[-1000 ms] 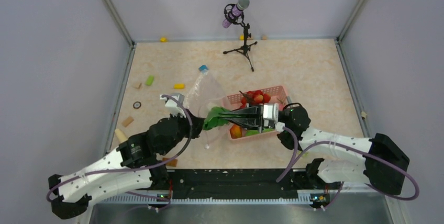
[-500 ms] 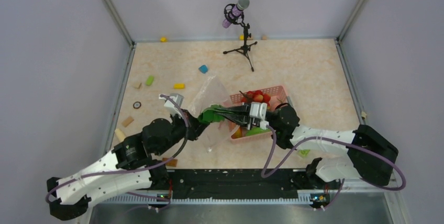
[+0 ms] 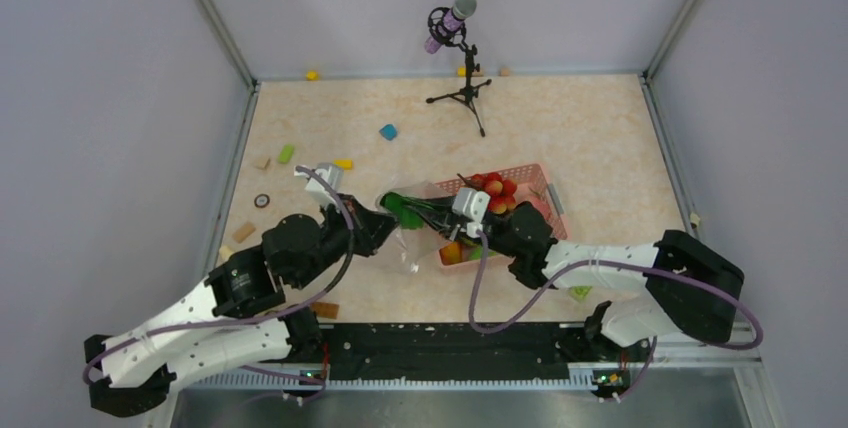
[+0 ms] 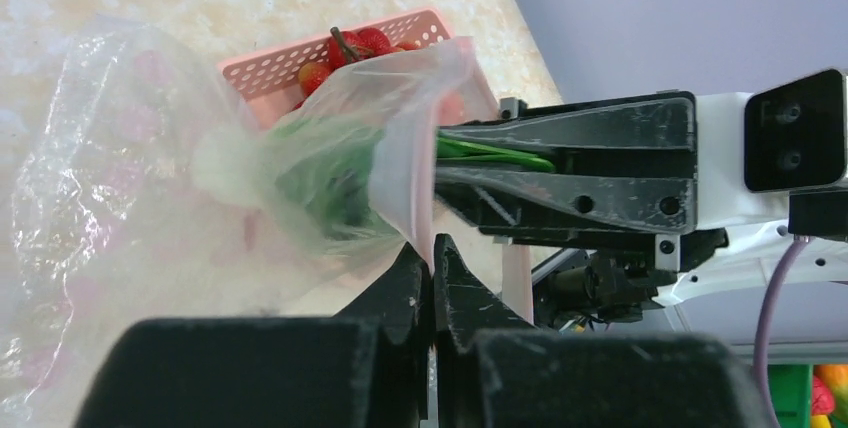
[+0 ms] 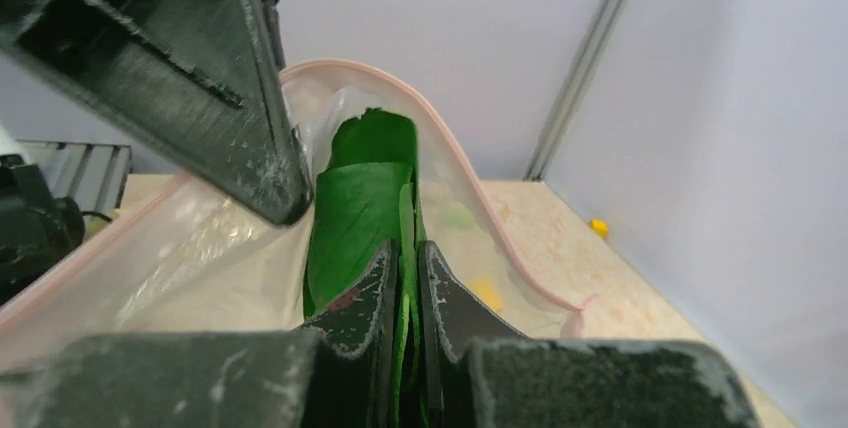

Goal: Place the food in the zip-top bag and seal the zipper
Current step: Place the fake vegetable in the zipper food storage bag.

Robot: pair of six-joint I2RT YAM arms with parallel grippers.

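The clear zip-top bag [image 4: 130, 168] lies crumpled left of the pink basket [image 3: 545, 198]. My left gripper [image 4: 432, 248] is shut on the bag's mouth edge, where the pinkish zipper [image 5: 470, 178] curves open. My right gripper [image 5: 405, 253] is shut on the green leaves of the bok choy [image 5: 365, 188] and reaches into the bag's mouth. The bok choy [image 4: 320, 183] shows through the plastic, its white end deepest. In the top view both grippers meet at the bag [image 3: 400, 238]. Red berries [image 3: 495, 186] and orange and green food remain in the basket.
A microphone on a tripod [image 3: 462, 58] stands at the back. Small blocks lie scattered on the left: blue [image 3: 388, 132], yellow [image 3: 343, 163], green [image 3: 286, 153], tan [image 3: 243, 232]. Walls enclose the table on three sides.
My right gripper has carried the bok choy leftward from over the basket into the bag's mouth. My left arm stayed about where it was, holding the bag.
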